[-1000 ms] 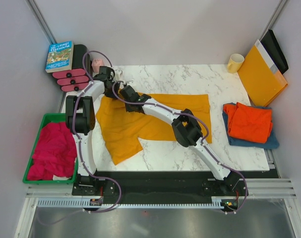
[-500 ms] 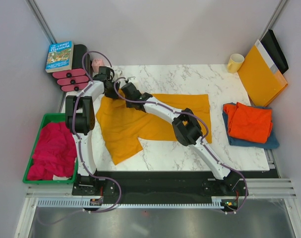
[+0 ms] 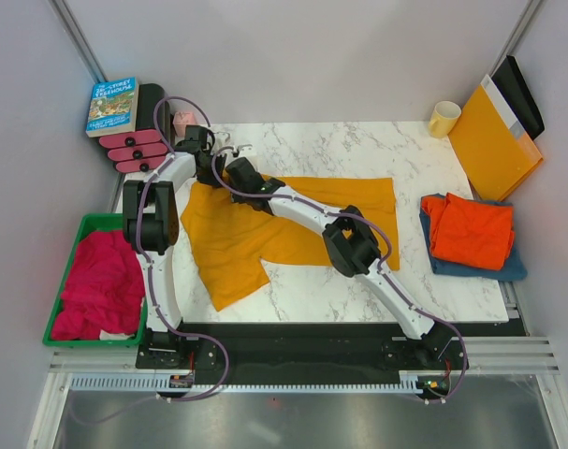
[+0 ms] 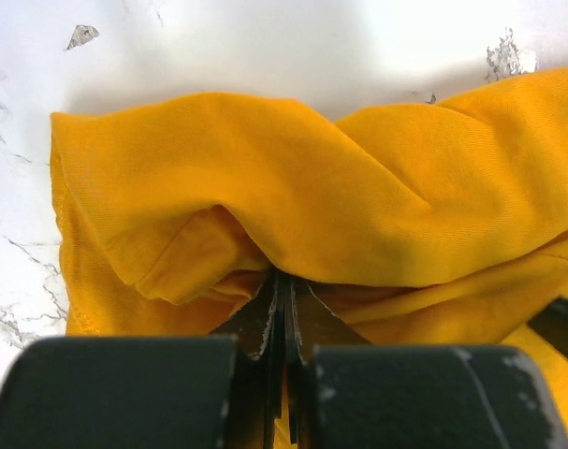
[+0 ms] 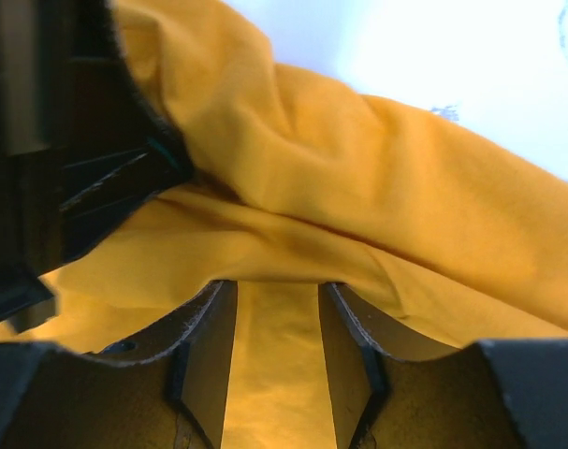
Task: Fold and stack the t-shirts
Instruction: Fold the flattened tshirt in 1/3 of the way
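Step in hand: folding yellow shirt (image 3: 229, 245), lying spread on table (image 3: 358, 150), centre-left.
Left gripper (image 4: 284, 290): clenching bunched fold at shirt's far left corner.
Right gripper (image 5: 276, 292): hovering just beside it, jaws parted over cloth, grasping nothing.
Orange shirt (image 3: 471, 229): lying folded on blue shirt (image 3: 480, 269), at right.
Next move, as judged: right gripper needing pinch on cloth edge, then both carrying fold across.

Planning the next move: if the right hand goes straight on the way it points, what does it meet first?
The yellow shirt: a bunched fold lies right ahead of the open right hand. The left hand sits off to one side, probably clear.
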### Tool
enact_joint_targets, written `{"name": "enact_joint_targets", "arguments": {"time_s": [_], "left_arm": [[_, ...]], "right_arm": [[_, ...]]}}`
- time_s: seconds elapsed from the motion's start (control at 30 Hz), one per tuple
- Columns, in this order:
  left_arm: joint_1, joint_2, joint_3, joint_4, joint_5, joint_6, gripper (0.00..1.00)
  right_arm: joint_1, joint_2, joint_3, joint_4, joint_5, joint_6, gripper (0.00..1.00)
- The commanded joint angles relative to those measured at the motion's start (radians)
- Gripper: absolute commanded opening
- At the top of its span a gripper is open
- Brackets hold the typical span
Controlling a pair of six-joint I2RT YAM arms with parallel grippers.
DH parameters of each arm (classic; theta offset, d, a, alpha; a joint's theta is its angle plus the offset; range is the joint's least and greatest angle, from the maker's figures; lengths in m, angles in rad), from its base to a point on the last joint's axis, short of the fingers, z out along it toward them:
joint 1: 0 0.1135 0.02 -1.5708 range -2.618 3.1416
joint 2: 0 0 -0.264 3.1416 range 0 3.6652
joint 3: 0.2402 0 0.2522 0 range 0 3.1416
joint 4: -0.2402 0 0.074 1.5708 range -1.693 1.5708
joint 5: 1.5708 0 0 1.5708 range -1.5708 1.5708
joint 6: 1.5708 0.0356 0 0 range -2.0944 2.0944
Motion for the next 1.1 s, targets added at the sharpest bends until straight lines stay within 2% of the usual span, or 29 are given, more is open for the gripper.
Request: {"name": "enact_joint_targets", "arguments": {"time_s": [0.0, 0.27, 0.73, 1.07], "left_arm": [[-0.004, 0.029, -0.022, -0.063, 0.023, 0.016, 0.02], [-0.004, 0.035, -0.013, -0.069, 0.031, 0.018, 0.02], [-0.015, 0.029, 0.004, -0.087, 0.043, 0.004, 0.02], [-0.022, 0.029, 0.001, -0.095, 0.049, -0.002, 0.02]], "right_arm": [[0.027, -0.043, 0.008, 0.069, -0.024, 0.003, 0.47], [0.048, -0.054, 0.010, 0.090, -0.041, -0.003, 0.47], [0.030, 0.008, 0.041, 0.061, 0.073, -0.006, 0.50], [0.012, 0.037, 0.057, 0.055, 0.076, -0.011, 0.51]]}}
